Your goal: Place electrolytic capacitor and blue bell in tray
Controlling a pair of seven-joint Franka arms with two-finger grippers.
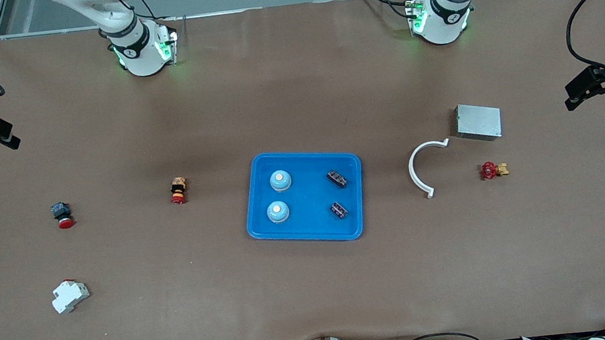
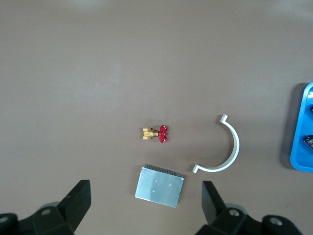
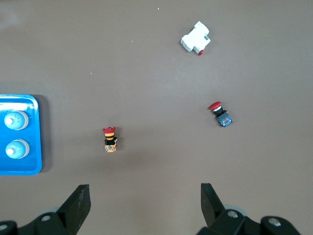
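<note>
Blue plastic, shallow and rectangular with rounded corners and a raised rim, the tray point(image 1: 309, 235) lies at the middle of the brown table point(image 1: 315, 302). It holds four items: two pale blue dome-shaped bells point(image 1: 280, 180) point(image 1: 278, 212) along the side toward the right arm's end, and two small dark electrolytic capacitors point(image 1: 336, 178) point(image 1: 338, 210) along the side toward the left arm's end, all apart from one another. Both arms wait, drawn back to the table's ends. The left gripper point(image 2: 146, 203) is up over the left arm's end of the table, fingers spread wide and empty; below it lie a grey metal box point(image 2: 159, 186), a white curved plastic clamp point(image 2: 229, 152) and a brass valve with a red handwheel point(image 2: 155, 133). The right gripper point(image 3: 145, 205) is up over the right arm's end, fingers likewise wide and empty, above an orange-and-red pushbutton point(image 3: 110, 139), a red-capped blue switch point(image 3: 220, 114) and a white breaker module point(image 3: 195, 38).
</note>
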